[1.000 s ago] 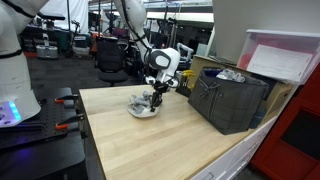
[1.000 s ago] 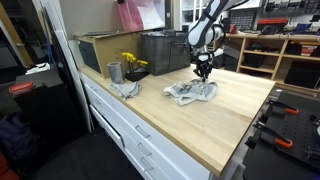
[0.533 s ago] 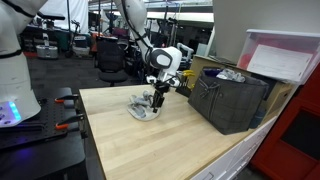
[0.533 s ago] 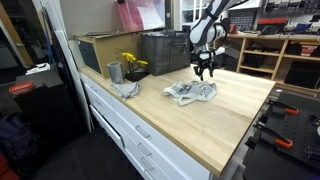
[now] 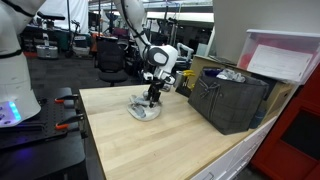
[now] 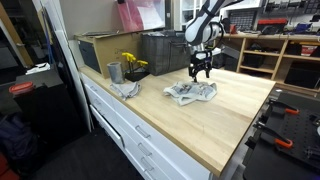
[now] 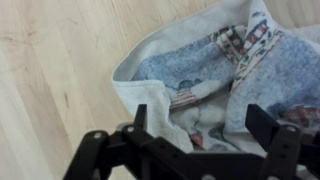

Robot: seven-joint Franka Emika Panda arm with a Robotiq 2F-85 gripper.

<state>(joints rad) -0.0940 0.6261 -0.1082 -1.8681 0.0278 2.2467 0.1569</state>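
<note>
Gripper [image 6: 199, 72] above cloth [image 6: 190, 92]
Jaws stand wide, holding nothing, just over the crumpled cloth, which lies on the wooden table [image 5: 160, 145]; a dark bin [image 5: 228, 100] stands farther along.

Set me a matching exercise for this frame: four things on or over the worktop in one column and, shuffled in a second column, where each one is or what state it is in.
Things:
1. black robot gripper
2. crumpled white and blue cloth
3. dark fabric bin
4. yellow flowers

Places or states:
A. beside the grey metal cup
B. lying on the light wooden tabletop
C. jaws open, just above the cloth
D. pale items showing over its rim

Pairs: 1-C, 2-B, 3-D, 4-A.
</note>
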